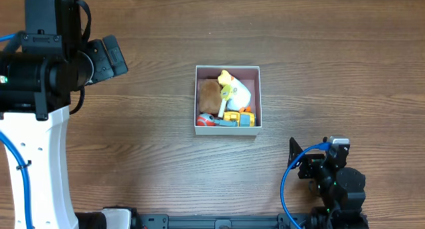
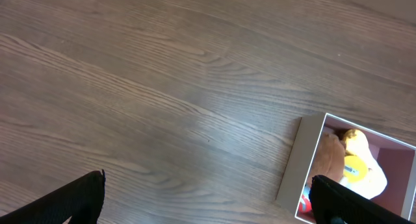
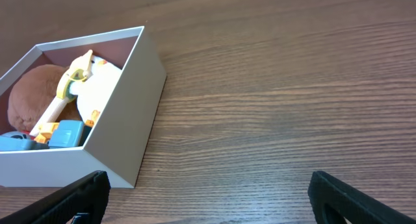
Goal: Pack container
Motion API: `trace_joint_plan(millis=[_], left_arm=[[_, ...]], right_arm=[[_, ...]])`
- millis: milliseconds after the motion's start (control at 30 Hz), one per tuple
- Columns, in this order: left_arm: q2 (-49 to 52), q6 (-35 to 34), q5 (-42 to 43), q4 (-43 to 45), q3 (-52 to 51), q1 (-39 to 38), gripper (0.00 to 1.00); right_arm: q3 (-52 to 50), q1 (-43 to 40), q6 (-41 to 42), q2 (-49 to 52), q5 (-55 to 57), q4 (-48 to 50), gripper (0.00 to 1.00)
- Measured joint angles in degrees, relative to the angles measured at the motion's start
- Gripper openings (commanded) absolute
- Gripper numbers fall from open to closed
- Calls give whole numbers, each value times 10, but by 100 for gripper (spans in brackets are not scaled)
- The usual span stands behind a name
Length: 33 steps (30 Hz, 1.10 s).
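The container [image 1: 228,128], a square white box with a pink inside, sits at the table's middle. It holds several small toys: a brown plush [image 1: 210,95], a white and yellow duck [image 1: 234,88], a yellow and blue toy [image 1: 238,117] and a red piece [image 1: 204,120]. The container also shows in the left wrist view [image 2: 296,165] and in the right wrist view [image 3: 123,126]. My left gripper [image 2: 208,201] is open and empty, raised to the left of the box. My right gripper [image 3: 208,195] is open and empty, low near the front right.
Bare wood-grain table [image 1: 153,156] surrounds the box. The left arm's white forearm reaches in at the left edge. The right arm [image 1: 332,179] with its blue cable sits folded at the front right.
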Motion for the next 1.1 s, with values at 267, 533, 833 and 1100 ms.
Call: trace_joint_plan(millis=[267,533,833,1100], left_arm=[[0,0,0,0,0,0,100],[0,0,0,0,0,0,100],[0,0,0,0,0,0,100],[-16,0,0,4,-13,0,100]], right_arm=[[0,0,0,0,0,0,100],[0,0,0,0,0,0,100],[0,0,0,0,0,0,100],[0,0,0,0,0,0,100]])
